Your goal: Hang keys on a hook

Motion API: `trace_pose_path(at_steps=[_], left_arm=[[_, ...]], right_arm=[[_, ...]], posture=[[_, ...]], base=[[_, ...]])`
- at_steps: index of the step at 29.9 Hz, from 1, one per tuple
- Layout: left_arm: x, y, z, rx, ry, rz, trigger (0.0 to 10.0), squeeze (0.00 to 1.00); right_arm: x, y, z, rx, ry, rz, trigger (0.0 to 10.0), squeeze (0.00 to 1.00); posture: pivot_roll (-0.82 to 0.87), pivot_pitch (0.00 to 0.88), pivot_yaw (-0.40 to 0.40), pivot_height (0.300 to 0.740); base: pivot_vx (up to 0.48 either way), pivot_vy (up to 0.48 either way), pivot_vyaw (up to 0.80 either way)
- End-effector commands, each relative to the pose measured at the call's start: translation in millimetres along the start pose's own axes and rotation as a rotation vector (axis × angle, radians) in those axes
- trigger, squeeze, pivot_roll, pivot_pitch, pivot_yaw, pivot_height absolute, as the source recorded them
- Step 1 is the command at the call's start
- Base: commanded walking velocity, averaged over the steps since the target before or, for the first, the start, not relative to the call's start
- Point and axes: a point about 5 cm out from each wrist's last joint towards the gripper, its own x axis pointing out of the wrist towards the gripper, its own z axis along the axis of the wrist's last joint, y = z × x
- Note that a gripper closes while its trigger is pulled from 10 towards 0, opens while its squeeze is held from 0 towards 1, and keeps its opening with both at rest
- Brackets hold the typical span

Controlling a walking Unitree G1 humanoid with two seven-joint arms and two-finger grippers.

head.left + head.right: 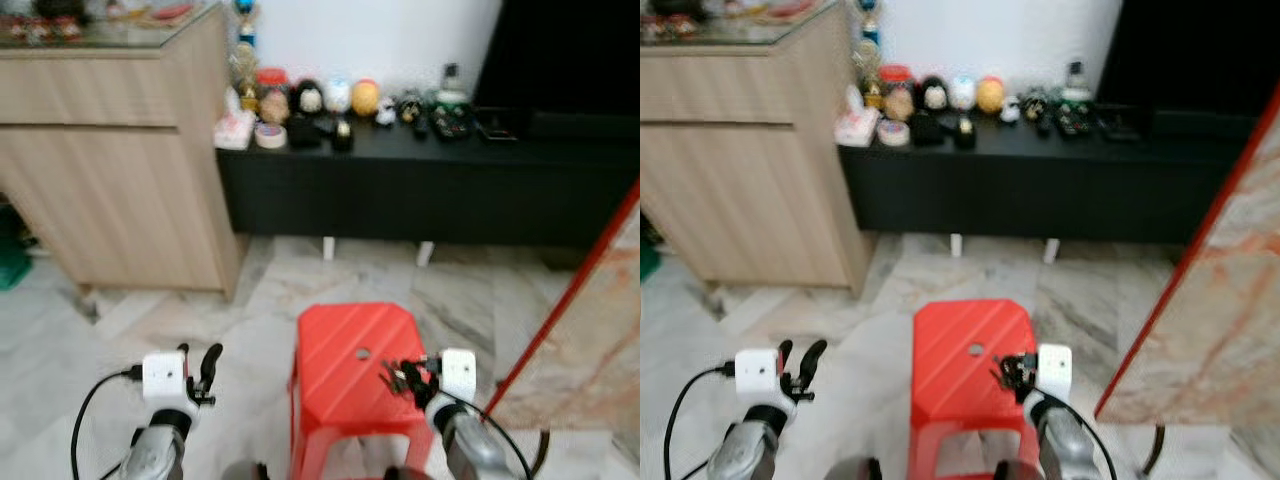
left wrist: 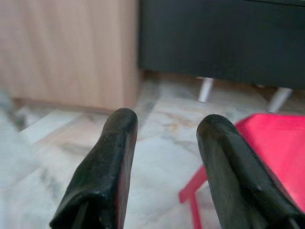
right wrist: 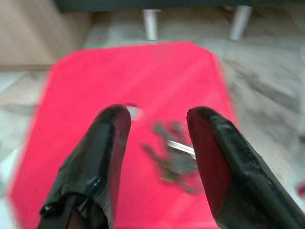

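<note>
Keys (image 3: pixel 172 151) lie on the red plastic stool (image 1: pixel 345 350), near its right edge beside the centre hole. Right end effector (image 3: pixel 157 143) hovers just above them, fingers spread. Left end effector (image 1: pixel 207 372) is open over marble floor (image 1: pixel 250 300), empty.

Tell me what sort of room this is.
Probably a home living room: a long low black console lined with small figurines and ornaments against a white wall, a light wood-grain cabinet beside it, marble-patterned floor tiles and a red plastic stool.
</note>
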Motion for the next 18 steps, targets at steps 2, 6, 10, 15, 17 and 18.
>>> trace_pose_path(at_steps=[2,6,10,15,17,18], left_arm=[[-1.1,3.4,-3.6,0.003,0.019,0.011,10.0,0.00],[-0.6,2.9,-3.5,0.005,0.018,0.009,10.0,0.00],[0.5,1.9,-3.2,0.006,0.017,0.007,10.0,0.00],[1.0,2.3,-4.0,0.009,0.020,0.002,10.0,0.00],[0.9,2.5,-4.7,0.010,0.022,0.001,10.0,0.00],[1.0,2.6,-5.1,0.010,0.024,0.000,10.0,0.00]], right_arm=[[0.9,2.4,-0.2,0.018,0.002,-0.005,10.0,0.00],[1.0,1.4,0.4,0.018,-0.001,-0.008,10.0,0.00],[1.4,0.8,1.4,0.020,-0.005,-0.014,10.0,0.00],[1.4,0.0,1.1,0.033,-0.004,-0.027,10.0,0.00],[0.9,-1.8,0.4,0.026,0.000,-0.042,10.0,0.00],[0.6,-3.5,-0.1,0.023,0.005,-0.056,10.0,0.00]], posture=[[0.05,0.000,-0.038,0.637],[0.05,0.000,-0.038,0.637],[0.05,0.000,-0.038,0.637],[0.05,0.001,-0.037,0.637],[0.05,0.002,-0.036,0.637],[0.05,0.004,-0.036,0.637]], base=[[0.000,0.000,0.00],[0.000,0.000,0.00],[0.000,0.000,0.00],[0.000,0.000,0.00],[0.000,0.000,0.00],[0.000,0.000,0.00]])
